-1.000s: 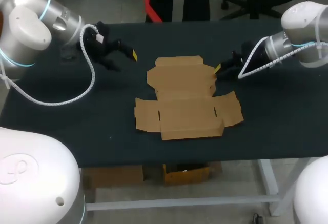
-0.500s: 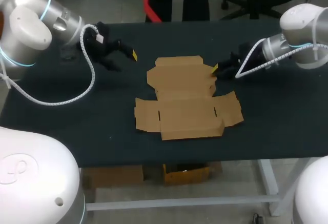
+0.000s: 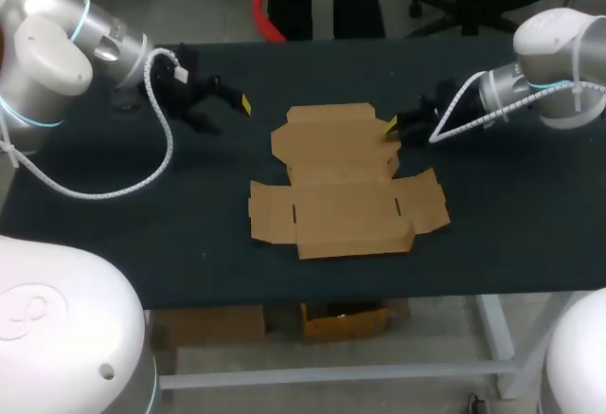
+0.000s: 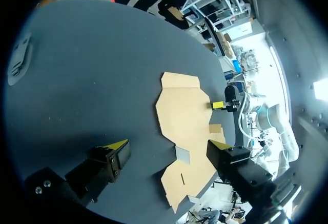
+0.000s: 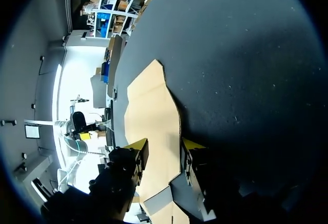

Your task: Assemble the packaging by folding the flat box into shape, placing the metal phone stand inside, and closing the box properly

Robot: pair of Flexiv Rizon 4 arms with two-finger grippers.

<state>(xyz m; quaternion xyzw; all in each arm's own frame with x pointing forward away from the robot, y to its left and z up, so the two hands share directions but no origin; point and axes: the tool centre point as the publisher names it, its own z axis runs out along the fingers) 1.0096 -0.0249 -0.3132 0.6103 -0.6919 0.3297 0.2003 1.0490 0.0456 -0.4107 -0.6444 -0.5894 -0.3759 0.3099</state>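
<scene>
The dark bench (image 3: 511,215) is carrying the flat box (image 3: 346,182), which is lying unfolded near its middle. Its brown flaps are spreading out to either side, and no wall is standing up.

The left arm (image 3: 57,54) is coming in from the far left corner, with a white coiled cable (image 3: 114,187) looping down beside it over the bench. The right arm (image 3: 544,59) is coming in from the far right.

The left claw (image 3: 227,103) is hanging over bare bench, well apart from the box's far left corner. In the left wrist view its fingers (image 4: 110,152) are standing wide, with dark surface and much of the cardboard showing in the gap between them.

The right claw (image 3: 396,128) is sitting at the right edge of the box's far panel. In the right wrist view its fingers (image 5: 137,149) are standing a narrow way apart. One is over the cardboard and the other over dark bench, with the panel's edge running through the gap. Whether either tip is touching the cardboard is not clear.
</scene>
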